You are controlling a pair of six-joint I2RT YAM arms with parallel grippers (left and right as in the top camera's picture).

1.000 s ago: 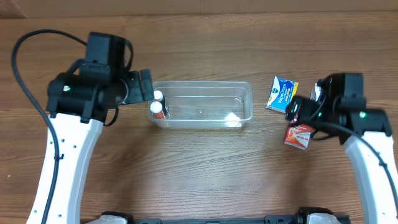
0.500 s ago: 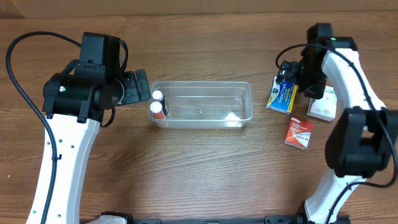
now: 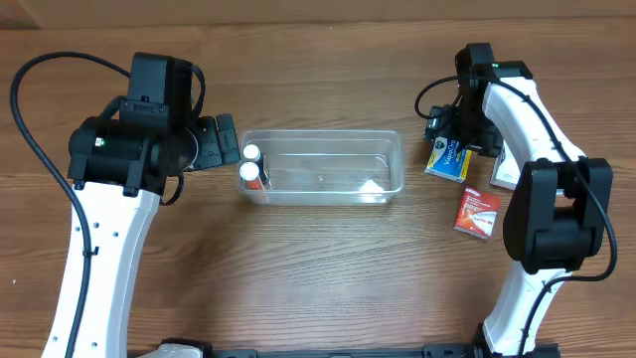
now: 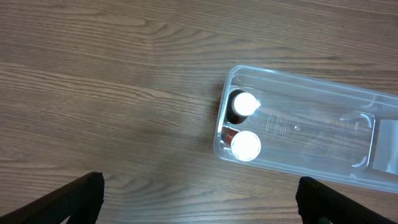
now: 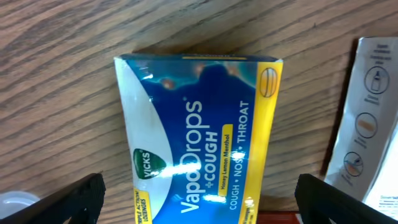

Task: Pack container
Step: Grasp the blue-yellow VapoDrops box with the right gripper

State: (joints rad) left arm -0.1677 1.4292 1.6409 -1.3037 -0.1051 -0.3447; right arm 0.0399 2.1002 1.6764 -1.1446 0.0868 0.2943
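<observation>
The clear plastic container (image 3: 323, 167) lies mid-table with two white-capped tubes (image 3: 252, 175) upright at its left end; it also shows in the left wrist view (image 4: 298, 134) with the tubes (image 4: 244, 144). My left gripper (image 3: 227, 139) is open and empty, just left of the container. My right gripper (image 3: 447, 134) is open above a blue and yellow cough-drop box (image 3: 450, 161), which fills the right wrist view (image 5: 199, 134) between the spread fingers (image 5: 199, 199).
A white box (image 3: 509, 174) lies right of the blue box, partly under the right arm, and shows in the right wrist view (image 5: 367, 143). A red box (image 3: 478, 213) lies nearer the front.
The right arm swung from over the red box to the far side and now sits over the blue box. The left arm has barely moved.
</observation>
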